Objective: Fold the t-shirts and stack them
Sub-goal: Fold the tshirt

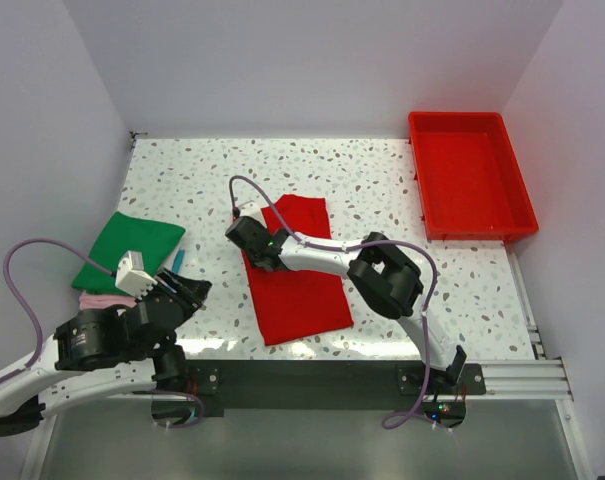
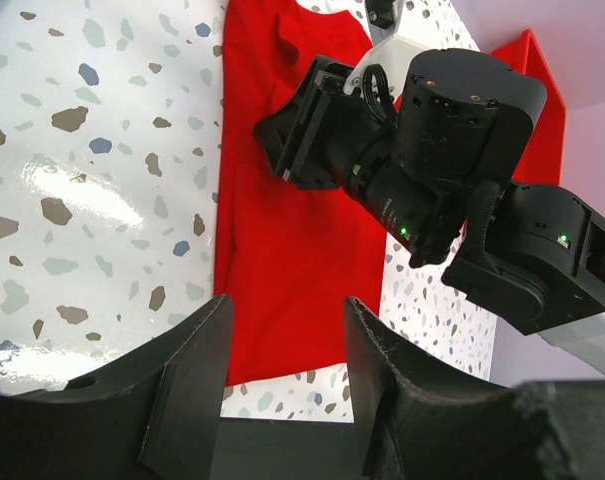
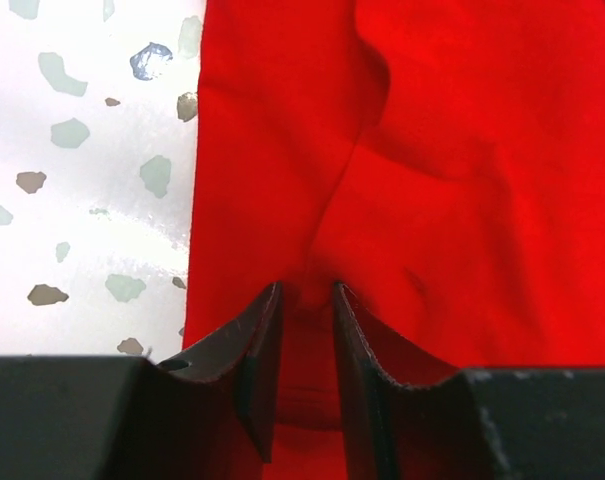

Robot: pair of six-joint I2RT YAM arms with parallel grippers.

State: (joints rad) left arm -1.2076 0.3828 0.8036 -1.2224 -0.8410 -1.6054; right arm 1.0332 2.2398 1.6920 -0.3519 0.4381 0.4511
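Note:
A bright red t-shirt lies folded into a long strip in the middle of the table; it also shows in the left wrist view and the right wrist view. My right gripper is at the shirt's left edge near its far end, and its jaws are part open around a ridge of red cloth. My left gripper is open and empty, off the near left corner of the red shirt. A green t-shirt lies folded at the left on a pale pink one, with a teal edge beside it.
A rigid red plastic tray stands at the back right, and its corner shows in the left wrist view. The right arm's elbow hangs just to the right of the shirt. White walls close in the table on three sides.

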